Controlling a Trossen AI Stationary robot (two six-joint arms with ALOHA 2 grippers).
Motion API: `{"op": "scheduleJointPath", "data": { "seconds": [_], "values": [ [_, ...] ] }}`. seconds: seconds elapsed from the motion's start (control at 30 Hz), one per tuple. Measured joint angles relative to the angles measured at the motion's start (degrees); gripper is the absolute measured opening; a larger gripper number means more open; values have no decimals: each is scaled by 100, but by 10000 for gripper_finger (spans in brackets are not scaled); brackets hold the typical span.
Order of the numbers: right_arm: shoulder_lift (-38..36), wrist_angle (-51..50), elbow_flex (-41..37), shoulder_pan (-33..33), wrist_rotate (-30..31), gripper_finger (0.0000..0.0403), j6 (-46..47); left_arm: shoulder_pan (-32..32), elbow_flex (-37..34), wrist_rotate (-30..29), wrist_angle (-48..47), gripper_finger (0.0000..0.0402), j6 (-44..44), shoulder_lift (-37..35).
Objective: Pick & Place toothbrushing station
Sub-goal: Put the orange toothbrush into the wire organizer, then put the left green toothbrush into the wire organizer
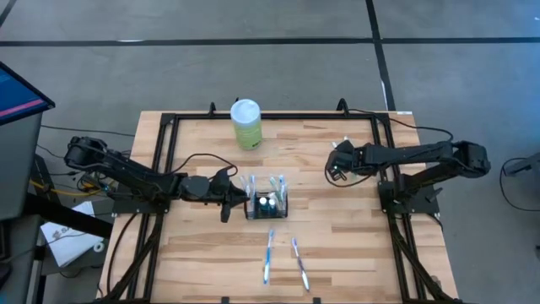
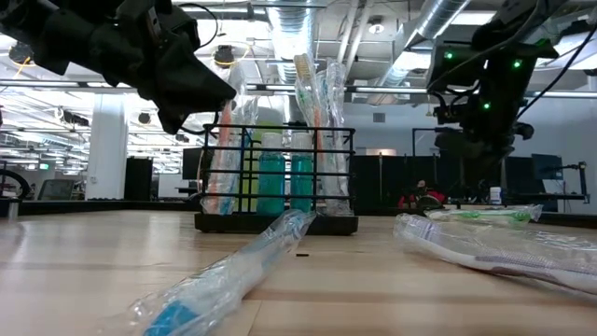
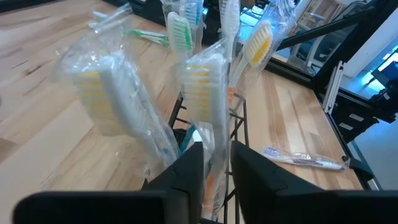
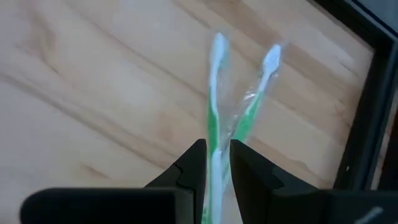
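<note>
The black wire-mesh caddy (image 1: 267,205) stands upright mid-table and holds wrapped toothbrushes and teal tubes (image 2: 280,182). My left gripper (image 1: 242,201) is at the caddy's left side, opening around a wrapped toothbrush (image 3: 202,87) that stands in it. My right gripper (image 1: 335,169) is to the right of the caddy, toward the far side. It is part open above a clear pack of green-handled toothbrushes (image 4: 214,118). Two more wrapped toothbrushes (image 1: 268,253) (image 1: 299,263) lie flat on the table nearer the front edge. My left gripper is letting go of the wrapped toothbrush's handle (image 3: 214,146) between its two fingers, just above the caddy's top wire. The fingers come roughly level from the table's left. The brush stands upright in the caddy, bristle head up. My right gripper is part open above the clear pack at the green handles (image 4: 213,146). The fingers lie along the pack, and the white heads (image 4: 217,46) point away from them. The pack rests on the table.
A pale green bottle with a white cap (image 1: 245,123) stands at the far side of the table. A black frame (image 1: 164,135) runs around the wooden top. There is bare wood to the left and right of the loose toothbrushes.
</note>
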Motion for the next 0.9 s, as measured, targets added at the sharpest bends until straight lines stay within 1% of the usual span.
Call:
{"op": "scheduleJointPath", "data": {
  "seconds": [0.23, 0.4, 0.5, 0.63, 0.73, 0.9],
  "values": [
    [0, 67, 0, -284, -187, 63, -442, 0, -2, 0, 2, 143, 11, -104],
    [0, 215, -162, -366, -230, 63, -456, 0, -3, 0, 12, 177, 221, -371],
    [0, 336, -381, -515, -411, 63, -466, 0, -2, 0, 27, 185, 323, -574],
    [0, 540, -596, -654, -511, 71, -461, 0, -2, 1, 21, 185, 435, -739],
    [2, 630, -651, -705, -513, 92, -463, 0, -2, 0, 26, 182, 464, -780],
    [2, 821, -651, -723, -511, 140, -591, 0, -2, 0, 22, 180, 468, -780]
  ]
}}
